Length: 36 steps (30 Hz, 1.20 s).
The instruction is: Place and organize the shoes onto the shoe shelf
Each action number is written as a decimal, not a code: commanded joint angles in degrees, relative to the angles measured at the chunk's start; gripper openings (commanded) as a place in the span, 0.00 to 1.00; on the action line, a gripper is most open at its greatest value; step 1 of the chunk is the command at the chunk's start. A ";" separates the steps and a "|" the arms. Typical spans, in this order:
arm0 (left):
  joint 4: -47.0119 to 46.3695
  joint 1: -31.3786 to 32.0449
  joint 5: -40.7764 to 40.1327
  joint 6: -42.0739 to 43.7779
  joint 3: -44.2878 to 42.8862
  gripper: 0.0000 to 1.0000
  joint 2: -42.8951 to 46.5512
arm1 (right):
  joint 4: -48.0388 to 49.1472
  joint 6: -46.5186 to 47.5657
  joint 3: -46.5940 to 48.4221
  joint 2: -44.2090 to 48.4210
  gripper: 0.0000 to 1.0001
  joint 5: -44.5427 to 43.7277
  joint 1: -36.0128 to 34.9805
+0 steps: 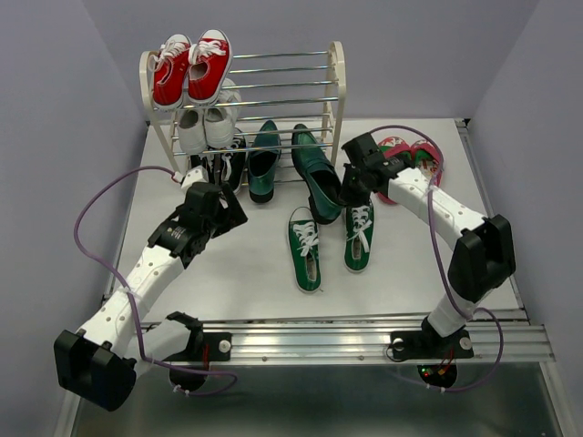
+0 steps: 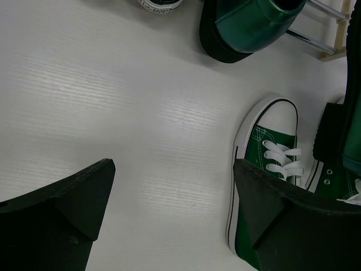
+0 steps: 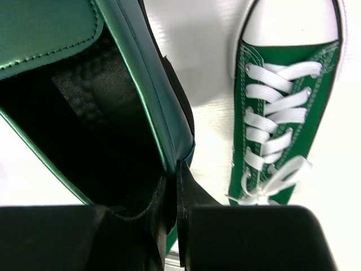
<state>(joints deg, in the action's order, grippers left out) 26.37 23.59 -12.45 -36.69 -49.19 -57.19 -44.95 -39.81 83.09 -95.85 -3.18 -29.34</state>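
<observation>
The shoe shelf (image 1: 337, 82) stands at the back. My right gripper (image 1: 351, 188) is shut on the heel rim of a glossy teal loafer (image 1: 312, 164) whose toe points at the shelf's bottom tier. In the right wrist view the gripper (image 3: 177, 195) pinches the heel wall of that loafer (image 3: 56, 34). The other teal loafer (image 1: 264, 162) lies at the bottom tier. Two green sneakers (image 1: 305, 248) (image 1: 359, 235) lie on the table. The flip-flops (image 1: 419, 157) lie at the right behind my right arm. My left gripper (image 1: 223, 198) is open and empty over bare table (image 2: 175, 192), left of a green sneaker (image 2: 265, 164).
Red sneakers (image 1: 191, 68) sit on the top tier, white sneakers (image 1: 205, 127) on the middle tier, black sneakers (image 1: 228, 159) at the bottom left. The table's metal front rail (image 1: 364, 332) runs along the near edge. Grey walls close in both sides.
</observation>
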 commanded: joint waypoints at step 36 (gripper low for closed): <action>-1.67 -0.39 0.41 0.65 1.90 0.99 3.31 | 7.42 -12.04 29.05 -23.50 0.07 -6.93 -1.77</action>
<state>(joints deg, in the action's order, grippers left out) 25.93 23.51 -12.01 -36.62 -48.21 -55.31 -42.22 -51.27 106.34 -120.05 -8.25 -30.09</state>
